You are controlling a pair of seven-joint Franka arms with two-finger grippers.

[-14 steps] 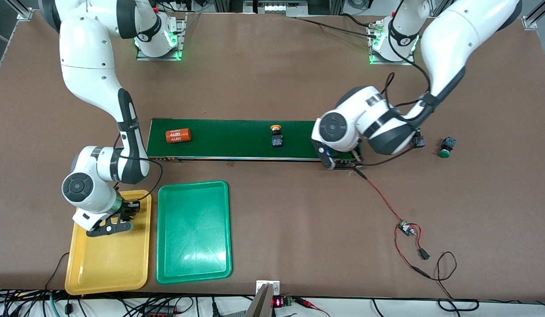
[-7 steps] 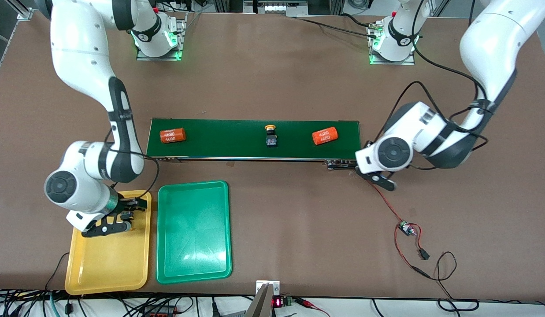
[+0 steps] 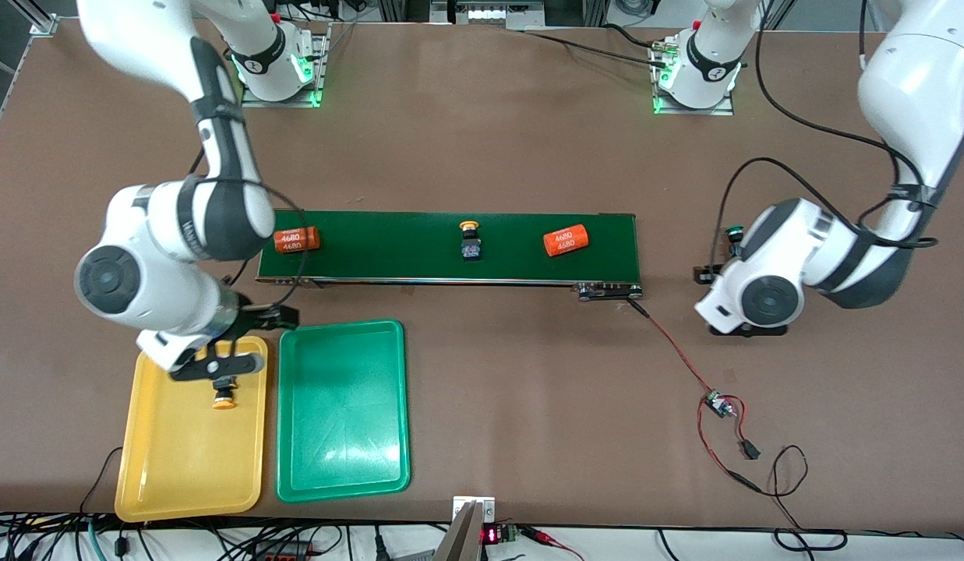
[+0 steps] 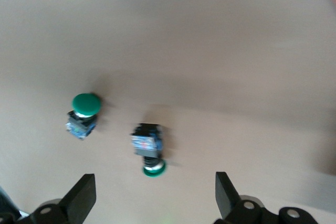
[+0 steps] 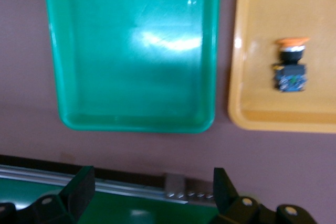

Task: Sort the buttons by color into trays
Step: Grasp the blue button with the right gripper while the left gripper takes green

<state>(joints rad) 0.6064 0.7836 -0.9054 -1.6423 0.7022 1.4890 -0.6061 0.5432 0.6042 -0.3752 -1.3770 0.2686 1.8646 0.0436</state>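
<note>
My right hand (image 3: 236, 343) hangs with fingers apart near the belt's edge, short of the yellow tray (image 3: 158, 475), where 1 orange button (image 3: 223, 396) lies on its side. The green tray (image 3: 343, 475) beside it holds nothing. My left hand (image 4: 152, 203) hovers, fingers apart, over 2 green buttons (image 4: 148, 148) on the bench near the left arm's end of the belt (image 3: 404, 261). 1 more orange button (image 3: 470, 240) rides that belt. They look light, hard, top-heavy, likely to roll; I'd pinch the square body, not the smooth cap
</note>
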